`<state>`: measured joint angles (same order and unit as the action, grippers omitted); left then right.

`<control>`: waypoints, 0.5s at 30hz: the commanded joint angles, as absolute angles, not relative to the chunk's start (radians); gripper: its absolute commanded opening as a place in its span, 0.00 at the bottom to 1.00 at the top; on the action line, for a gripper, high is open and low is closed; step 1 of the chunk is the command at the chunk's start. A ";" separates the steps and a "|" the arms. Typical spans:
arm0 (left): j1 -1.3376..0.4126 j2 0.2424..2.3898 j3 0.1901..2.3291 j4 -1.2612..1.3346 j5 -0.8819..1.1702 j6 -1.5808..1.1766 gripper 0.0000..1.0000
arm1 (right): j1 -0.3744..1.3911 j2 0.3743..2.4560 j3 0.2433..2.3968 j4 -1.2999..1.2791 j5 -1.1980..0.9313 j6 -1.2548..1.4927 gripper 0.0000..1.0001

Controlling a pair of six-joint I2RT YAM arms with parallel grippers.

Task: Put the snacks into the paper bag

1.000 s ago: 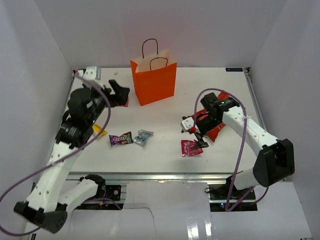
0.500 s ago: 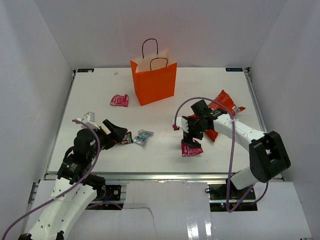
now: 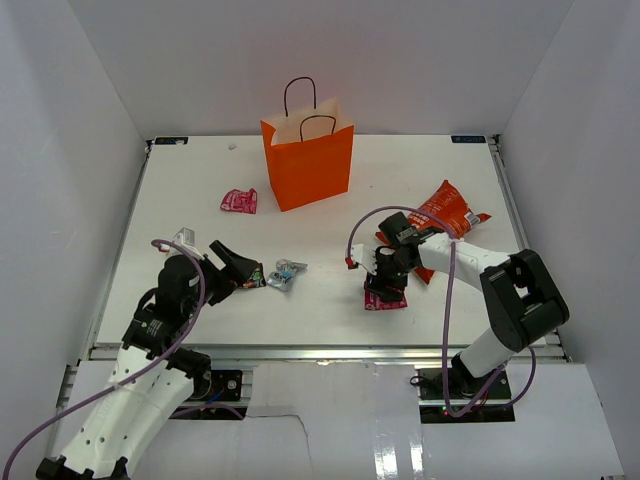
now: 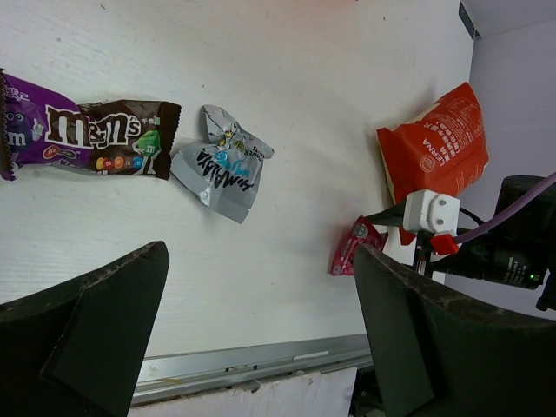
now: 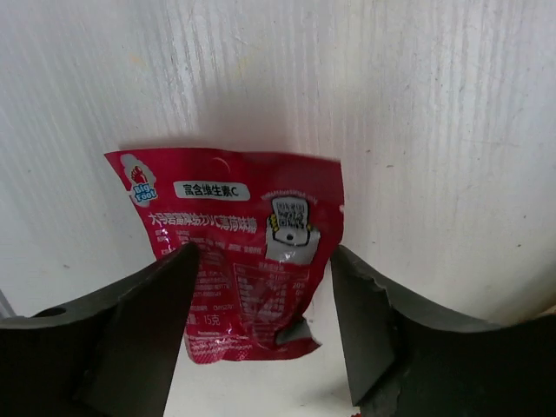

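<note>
The orange paper bag [image 3: 308, 160] stands upright at the back centre. My right gripper [image 3: 388, 282] is open, low over a pink packet [image 3: 381, 298]. In the right wrist view its fingers [image 5: 130, 339] straddle that packet [image 5: 234, 234], which lies flat. The red chip bag [image 3: 446, 213] lies just behind the right arm. My left gripper [image 3: 240, 270] is open and empty above the dark purple packet [image 4: 82, 135], with the silver-blue packet [image 4: 221, 165] beside it. The second pink packet [image 3: 239, 201] lies left of the bag. The yellow packet is hidden.
The table's metal front rail [image 4: 243, 369] runs just below the left gripper. White walls enclose the table on the left, back and right. The right arm's cable [image 3: 360, 225] loops above the pink packet. The red chip bag also shows in the left wrist view [image 4: 434, 152].
My left arm has swung from the back left near the far pink packet down to the front left by the purple packet. My right gripper has dropped over the near pink packet.
</note>
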<state>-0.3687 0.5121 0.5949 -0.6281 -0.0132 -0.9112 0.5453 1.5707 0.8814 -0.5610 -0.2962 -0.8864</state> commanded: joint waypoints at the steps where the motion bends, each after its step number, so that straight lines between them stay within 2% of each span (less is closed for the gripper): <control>1: -0.370 0.497 0.580 -0.624 -0.002 -0.933 0.98 | 0.551 1.580 0.868 -0.514 -0.287 -0.885 0.63; 2: -0.370 0.491 0.578 -0.624 -0.002 -0.936 0.98 | 0.551 1.580 0.865 -0.511 -0.285 -0.888 0.55; 8: -0.370 0.447 0.554 -0.626 -0.002 -0.957 0.98 | 0.551 1.554 0.891 -0.526 -0.328 -0.894 0.32; 13: -0.370 0.403 0.532 -0.627 -0.002 -0.989 0.98 | 0.549 1.485 1.065 -0.618 -0.465 -0.891 0.20; 15: -0.370 0.388 0.528 -0.629 -0.002 -0.994 0.98 | 0.549 1.471 1.138 -0.629 -0.529 -0.868 0.18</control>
<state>-0.3687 0.4099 0.5381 -0.6277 -0.0105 -0.9707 0.5453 1.5433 1.0035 -0.6132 -0.3973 -0.8799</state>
